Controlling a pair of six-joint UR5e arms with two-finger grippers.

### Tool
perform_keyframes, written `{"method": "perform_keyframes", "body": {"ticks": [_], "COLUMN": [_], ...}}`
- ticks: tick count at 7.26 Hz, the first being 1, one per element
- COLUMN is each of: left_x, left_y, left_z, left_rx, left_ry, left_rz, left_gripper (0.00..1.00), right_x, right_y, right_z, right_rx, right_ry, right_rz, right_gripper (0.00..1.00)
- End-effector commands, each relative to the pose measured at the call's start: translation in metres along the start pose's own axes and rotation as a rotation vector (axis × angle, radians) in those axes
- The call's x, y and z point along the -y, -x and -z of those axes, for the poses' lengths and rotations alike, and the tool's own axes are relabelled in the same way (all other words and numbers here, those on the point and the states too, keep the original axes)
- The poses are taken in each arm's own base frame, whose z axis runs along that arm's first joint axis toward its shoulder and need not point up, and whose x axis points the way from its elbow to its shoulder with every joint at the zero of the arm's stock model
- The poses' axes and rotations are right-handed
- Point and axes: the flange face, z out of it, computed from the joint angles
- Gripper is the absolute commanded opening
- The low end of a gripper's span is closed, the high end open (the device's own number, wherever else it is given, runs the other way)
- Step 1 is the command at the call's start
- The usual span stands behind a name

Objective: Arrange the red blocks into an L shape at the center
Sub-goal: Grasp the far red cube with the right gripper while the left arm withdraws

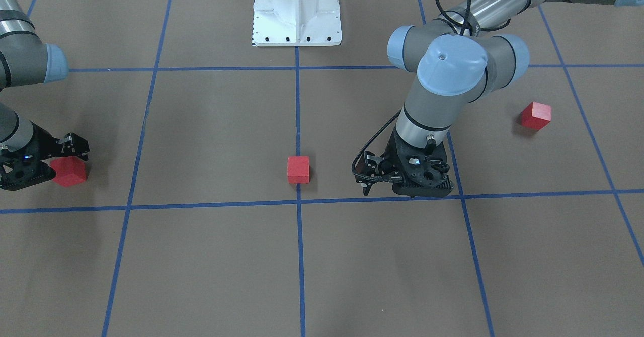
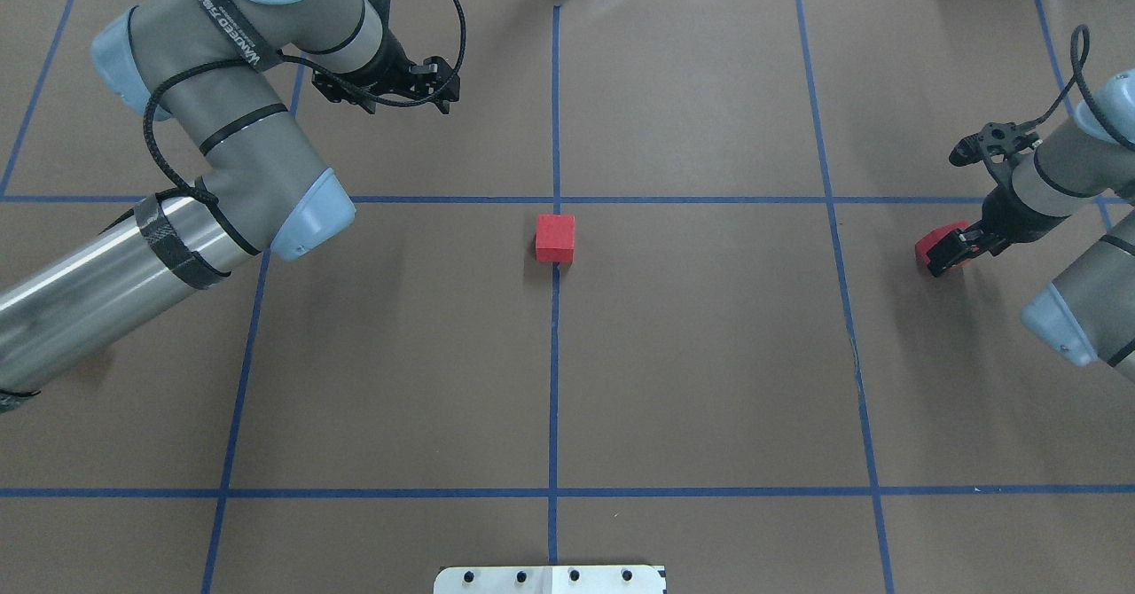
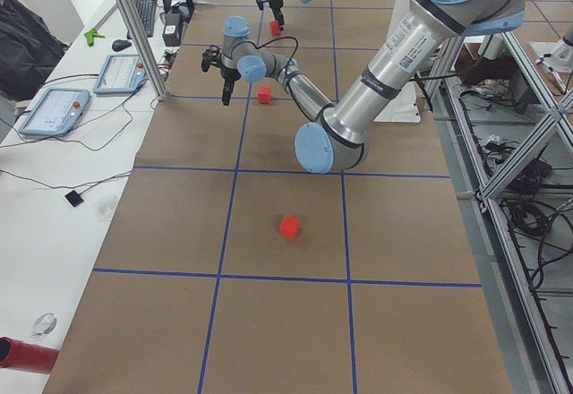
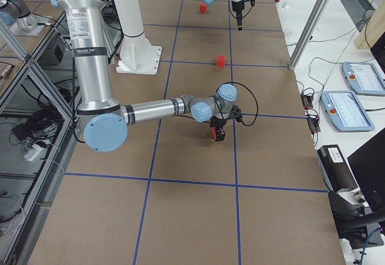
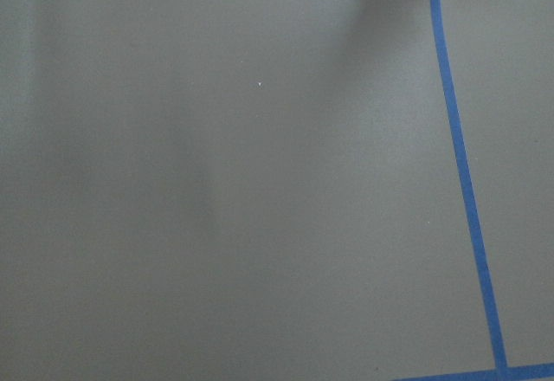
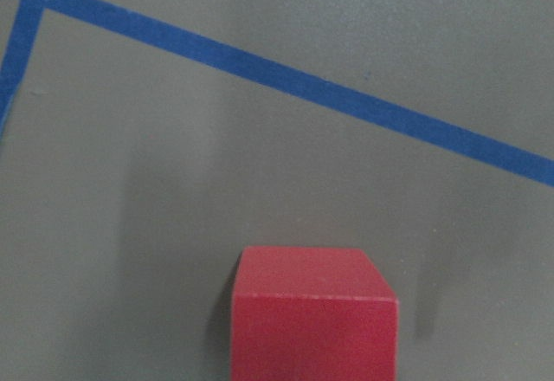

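One red block (image 1: 298, 169) sits on the centre (image 2: 555, 200), just on the robot's side of the middle grid crossing (image 2: 555, 238). A second red block (image 1: 536, 115) lies to my left, clear of both grippers, and my left arm hides it in the overhead view. A third red block (image 1: 70, 171) rests on the table far to my right (image 6: 313, 316). My right gripper (image 1: 48, 166) is low over it, open, with a finger on each side (image 2: 938, 248). My left gripper (image 1: 407, 191) hovers open and empty left of the centre block (image 2: 386, 102).
The white robot base plate (image 1: 297, 30) stands on the centre line at the robot's edge. Blue tape lines (image 5: 463, 182) divide the brown table. Operator desks with tablets (image 3: 54, 107) line the table's far side.
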Motion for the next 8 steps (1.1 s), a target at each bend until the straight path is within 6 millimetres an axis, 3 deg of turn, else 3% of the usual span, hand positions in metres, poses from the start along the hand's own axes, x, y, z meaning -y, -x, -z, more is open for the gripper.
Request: {"method": "perform_keyframes", "body": {"ticks": [1, 2, 3, 4, 5, 6, 7, 8], "left_x": [0.000, 0.000, 0.000, -0.010, -0.022, -0.022, -0.021, -0.017], "left_y": [-0.001, -0.001, 0.017, 0.067, 0.129, 0.175, 0.217, 0.254], "left_z": [0.003, 0.004, 0.007, 0.019, 0.029, 0.040, 0.047, 0.060], "left_rx": [-0.005, -0.004, -0.006, -0.016, 0.010, 0.041, 0.033, 0.026], "left_ry": [-0.002, -0.004, 0.017, 0.041, 0.041, 0.033, 0.060, 0.071], "left_rz": [-0.002, -0.001, 0.004, -0.075, -0.144, -0.198, -0.215, -0.220], "left_gripper": [0.99, 0.99, 0.99, 0.99, 0.99, 0.99, 0.99, 0.99], "right_x": [0.002, 0.005, 0.003, 0.005, 0.027, 0.041, 0.046, 0.043], "right_y": [0.005, 0.011, 0.040, 0.067, 0.101, 0.165, 0.224, 0.295], "right_z": [0.008, 0.025, 0.061, 0.087, 0.117, 0.129, 0.128, 0.112], "right_rx": [0.012, 0.022, 0.047, 0.086, 0.111, 0.143, 0.170, 0.148], "right_ry": [-0.013, -0.043, -0.091, -0.081, -0.083, -0.064, -0.058, -0.073], "right_rz": [0.014, 0.013, 0.016, -0.027, -0.054, -0.123, -0.119, -0.120], "right_gripper": [0.00, 0.00, 0.00, 0.00, 0.00, 0.00, 0.00, 0.00]}}
